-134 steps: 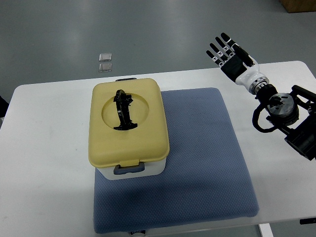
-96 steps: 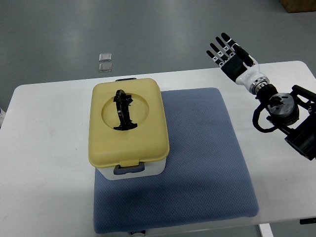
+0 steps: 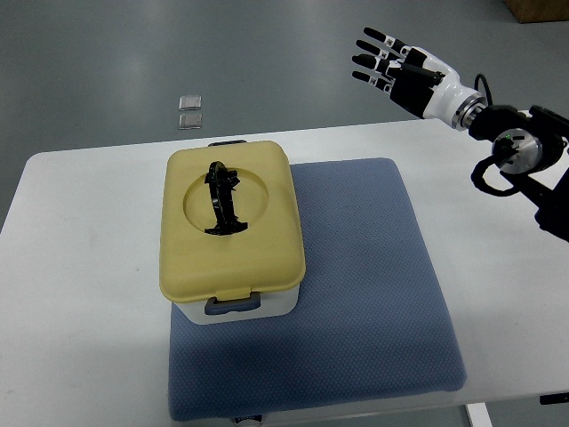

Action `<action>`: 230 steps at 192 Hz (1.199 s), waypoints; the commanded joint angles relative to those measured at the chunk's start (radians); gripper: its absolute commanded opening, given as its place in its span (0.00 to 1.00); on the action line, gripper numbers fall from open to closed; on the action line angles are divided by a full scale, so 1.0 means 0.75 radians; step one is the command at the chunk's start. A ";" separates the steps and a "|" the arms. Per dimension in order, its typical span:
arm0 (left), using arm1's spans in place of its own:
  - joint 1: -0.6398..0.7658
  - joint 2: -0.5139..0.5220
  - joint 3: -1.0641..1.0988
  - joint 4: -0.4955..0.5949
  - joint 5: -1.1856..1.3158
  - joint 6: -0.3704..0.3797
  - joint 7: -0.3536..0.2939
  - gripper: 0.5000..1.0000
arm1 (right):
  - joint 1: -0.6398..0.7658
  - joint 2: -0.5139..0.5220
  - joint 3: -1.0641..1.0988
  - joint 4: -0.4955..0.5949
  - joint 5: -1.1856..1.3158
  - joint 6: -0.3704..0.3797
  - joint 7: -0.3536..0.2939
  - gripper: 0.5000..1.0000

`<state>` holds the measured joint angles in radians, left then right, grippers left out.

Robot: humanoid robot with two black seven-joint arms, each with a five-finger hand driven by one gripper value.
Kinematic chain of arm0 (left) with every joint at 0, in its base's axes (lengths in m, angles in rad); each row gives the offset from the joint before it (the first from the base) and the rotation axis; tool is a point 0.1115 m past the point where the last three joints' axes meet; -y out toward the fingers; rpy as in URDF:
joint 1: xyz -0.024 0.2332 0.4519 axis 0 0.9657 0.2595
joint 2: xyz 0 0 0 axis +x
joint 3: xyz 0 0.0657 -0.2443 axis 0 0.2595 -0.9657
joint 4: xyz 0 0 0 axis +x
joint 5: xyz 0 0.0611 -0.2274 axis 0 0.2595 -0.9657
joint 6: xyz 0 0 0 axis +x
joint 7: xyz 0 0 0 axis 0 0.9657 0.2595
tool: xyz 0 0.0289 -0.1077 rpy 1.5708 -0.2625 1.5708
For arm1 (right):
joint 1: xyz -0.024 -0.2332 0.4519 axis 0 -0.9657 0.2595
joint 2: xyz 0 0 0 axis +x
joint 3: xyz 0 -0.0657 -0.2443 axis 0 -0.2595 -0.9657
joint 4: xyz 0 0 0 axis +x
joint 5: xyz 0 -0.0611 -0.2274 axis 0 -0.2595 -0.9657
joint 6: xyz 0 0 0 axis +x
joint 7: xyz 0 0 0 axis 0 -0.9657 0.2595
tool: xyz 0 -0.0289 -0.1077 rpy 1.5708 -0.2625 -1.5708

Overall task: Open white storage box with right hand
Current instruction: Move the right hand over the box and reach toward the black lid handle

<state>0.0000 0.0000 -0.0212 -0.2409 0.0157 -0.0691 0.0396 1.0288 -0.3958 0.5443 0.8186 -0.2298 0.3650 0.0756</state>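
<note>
Since the earlier frames, the right hand [image 3: 396, 67] has lifted and swung toward the upper part of the frame; it now hovers beyond the far edge of the white table [image 3: 80, 267], at the upper right, with its arm entering from the right edge. Its fingers [image 3: 369, 60] are spread apart and straight, holding nothing. This looks like the start of a reach, yet the hand remains well apart from its target, so the opening itself is not yet begun.

The white storage box [image 3: 231, 236] stands left of centre, resting on the left part of a blue mat [image 3: 373, 294] that covers the middle of the table. Its yellow lid [image 3: 267, 222] is fully closed, so nothing inside can be seen. A black handle [image 3: 220, 200] lies folded in a round recess on top. A grey latch [image 3: 233, 305] sits at the lid's near edge, and another [image 3: 228, 142] at the far edge; both appear fastened.

The left arm is out of view. Two small squares [image 3: 189, 112] lie on the grey floor at upper left
</note>
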 commanded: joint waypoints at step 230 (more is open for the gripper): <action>0.000 0.000 0.000 0.000 0.000 -0.016 0.002 1.00 | 1.046 0.305 -0.951 0.363 -1.117 0.215 0.235 0.85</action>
<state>0.0000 0.0000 -0.0216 -0.2407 0.0153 -0.0814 0.0414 1.8173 -0.1917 -0.1689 1.0868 -1.0664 0.5713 0.2396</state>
